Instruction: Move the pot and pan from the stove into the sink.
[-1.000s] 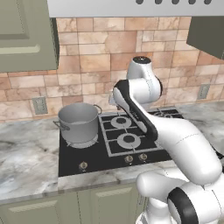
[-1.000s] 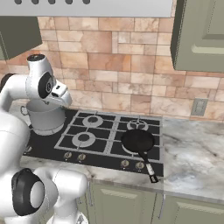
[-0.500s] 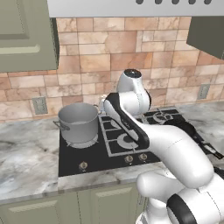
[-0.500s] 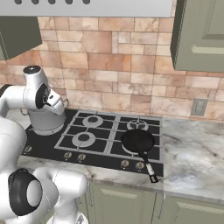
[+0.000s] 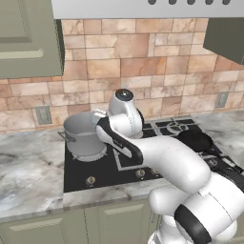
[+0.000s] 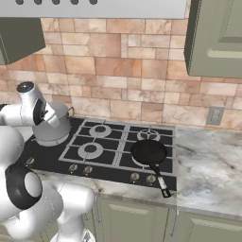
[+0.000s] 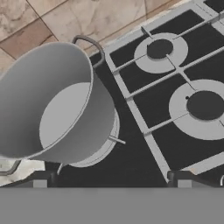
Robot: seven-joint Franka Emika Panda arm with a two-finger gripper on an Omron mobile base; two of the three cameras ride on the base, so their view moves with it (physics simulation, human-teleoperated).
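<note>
Dark finger tips of the end effector (image 7: 111, 179) rise wide apart at the bottom of the hand view, spread and holding nothing, poised over the near edge of the stove (image 7: 175, 65) beside the pot. In the left base view the arm's wrist covers the end effector, so its fingers cannot be made out there. The pot (image 7: 52, 105) stands on the front left burner, brushed grey metal, lidless and bare inside; one loop handle shows at its far rim, the other is partly cut off at the lower left of the hand view. In the left base view the pot (image 5: 83, 136) is partly hidden by the white arm, and likewise in the right base view (image 6: 54, 125). The pan (image 6: 149, 152) sits on the front right burner, well apart from the pot, its long handle reaching past the stove's knob row over the bench edge; in the left base view the pan (image 5: 195, 140) is half hidden by the arm. No writing or labels can be read anywhere. The marbled grey bench (image 6: 208, 165) flanks the stove, with a tan stone-tile backsplash (image 6: 127, 80), wall outlets (image 6: 215, 115), olive cabinets (image 6: 215, 38) and a metal range hood (image 6: 104, 7) above.
</note>
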